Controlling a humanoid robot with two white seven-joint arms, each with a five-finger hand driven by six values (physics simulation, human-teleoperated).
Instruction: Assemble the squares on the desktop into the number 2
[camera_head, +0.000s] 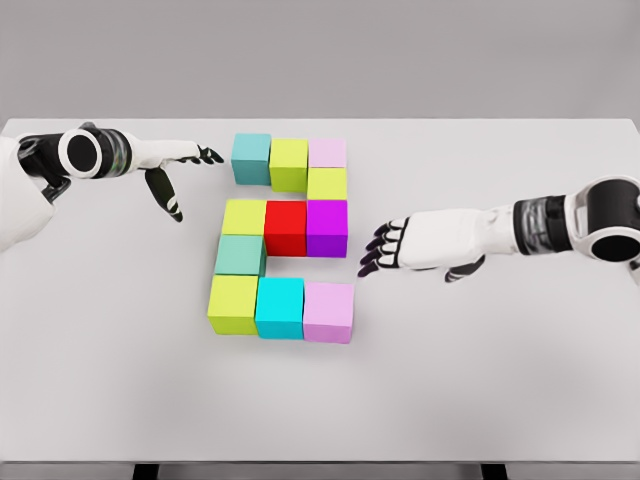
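Coloured cubes lie on the white table in the shape of a 2. The top row holds a teal cube, a lime cube and a pale pink cube, with a lime cube below the pink one. The middle row has a lime cube, a red cube and a magenta cube. A mint cube sits under it at left. The bottom row is a lime cube, a cyan cube and a lilac cube. My left hand is open just left of the teal cube. My right hand is open, a little right of the magenta cube.
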